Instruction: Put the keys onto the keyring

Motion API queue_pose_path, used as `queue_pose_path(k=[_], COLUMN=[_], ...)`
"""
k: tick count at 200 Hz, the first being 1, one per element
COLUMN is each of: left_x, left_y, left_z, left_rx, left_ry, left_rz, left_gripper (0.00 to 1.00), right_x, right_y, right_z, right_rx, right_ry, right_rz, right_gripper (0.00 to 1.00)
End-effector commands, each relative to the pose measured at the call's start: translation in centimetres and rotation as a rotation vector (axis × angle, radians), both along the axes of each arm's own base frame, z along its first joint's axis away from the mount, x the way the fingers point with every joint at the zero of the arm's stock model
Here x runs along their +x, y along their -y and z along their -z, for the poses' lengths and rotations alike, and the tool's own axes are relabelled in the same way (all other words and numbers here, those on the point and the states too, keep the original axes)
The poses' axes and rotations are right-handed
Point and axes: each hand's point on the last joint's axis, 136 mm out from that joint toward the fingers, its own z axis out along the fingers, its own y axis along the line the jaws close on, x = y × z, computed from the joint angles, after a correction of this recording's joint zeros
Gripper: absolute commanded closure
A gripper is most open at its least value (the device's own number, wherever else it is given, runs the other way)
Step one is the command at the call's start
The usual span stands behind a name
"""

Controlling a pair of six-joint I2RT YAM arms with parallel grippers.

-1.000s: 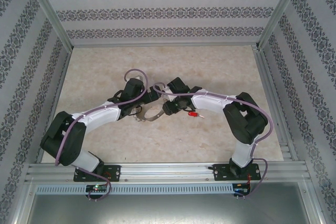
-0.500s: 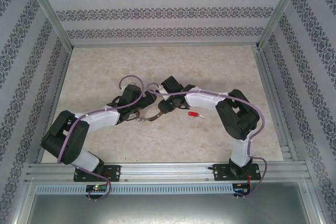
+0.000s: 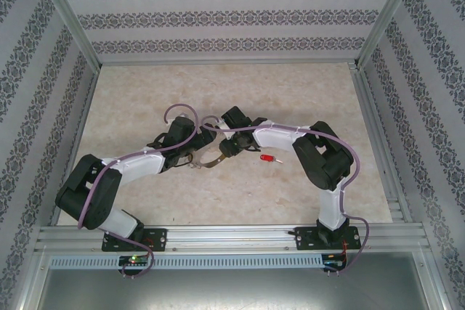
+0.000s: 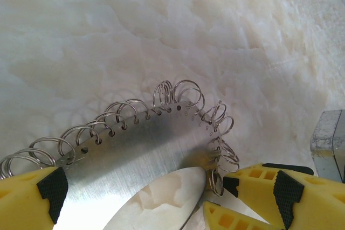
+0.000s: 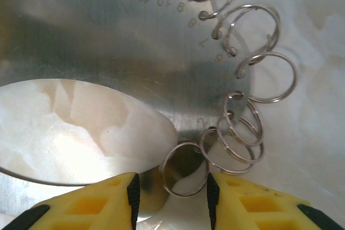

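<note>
Keyring (image 3: pixel 209 158): flat silver-grey metal hoop, wide brushed band (image 4: pixel 135 154), open centre. Row of small numbered holes along outer rim (image 5: pixel 135 41). Thin wire split rings (image 5: pixel 267 76) hang from holes and overlap each other. Position: middle of worktop (image 3: pixel 218 92).

Key (image 3: pixel 270 158): tiny, bright red head. Lies on worktop near keyring, on its right side, not touching.

Silver keyring (image 4: pixel 135 154) fringed with small wire rings (image 4: pixel 178 92), wide yellow jaws flanking it, pale marbled table (image 4: pixel 108 36)
</note>
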Motion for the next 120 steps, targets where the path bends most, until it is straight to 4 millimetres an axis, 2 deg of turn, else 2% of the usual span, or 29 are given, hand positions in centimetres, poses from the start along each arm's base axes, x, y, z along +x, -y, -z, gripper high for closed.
queue_pose_path(k=[1, 74, 120], left_x=[1.0, 0.9, 1.0], left_y=[-0.4, -0.3, -0.2], left_z=[-1.6, -1.5, -1.8], left_rx=[-0.025, -0.023, -0.025], left_ry=[0.062, 0.063, 0.072], left_rz=[-0.021, -0.016, -0.008], left_gripper=[0.00, 0.00, 0.00], right_x=[1.6, 3.7, 5.0], right_y=[0.6, 1.4, 1.6], right_z=[0.0, -1.0, -2.4], right_rx=[-0.023, 0.005, 0.097], right_ry=[0.031, 0.049, 0.015], right_rz=[0.060, 0.140, 0.192], right_gripper=[0.62, 0.64, 0.65])
